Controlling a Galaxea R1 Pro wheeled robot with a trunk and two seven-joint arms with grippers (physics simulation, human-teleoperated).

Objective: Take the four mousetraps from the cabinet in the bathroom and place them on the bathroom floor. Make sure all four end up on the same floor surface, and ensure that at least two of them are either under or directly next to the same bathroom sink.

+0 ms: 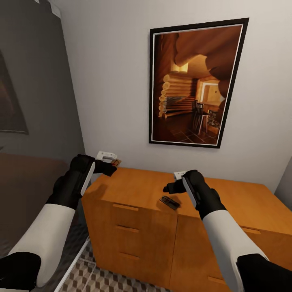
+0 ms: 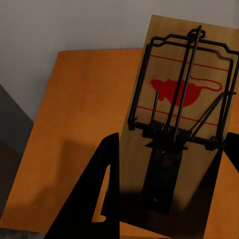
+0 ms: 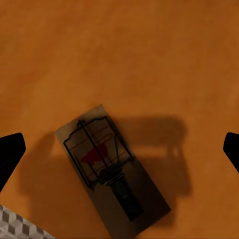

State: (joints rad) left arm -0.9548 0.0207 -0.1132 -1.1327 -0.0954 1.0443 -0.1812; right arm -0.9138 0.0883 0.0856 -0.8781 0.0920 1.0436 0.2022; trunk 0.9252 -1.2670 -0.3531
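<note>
A mousetrap (image 2: pixel 181 124) sits clamped in the left end effector (image 2: pixel 167 194), its wooden board tilted, with a red mouse print under the black wire spring bar. One dark finger (image 2: pixel 97 191) presses against the board's edge. Behind lies the orange cabinet (image 2: pixel 74 114) top, meeting a pale grey wall (image 2: pixel 74 25).
</note>
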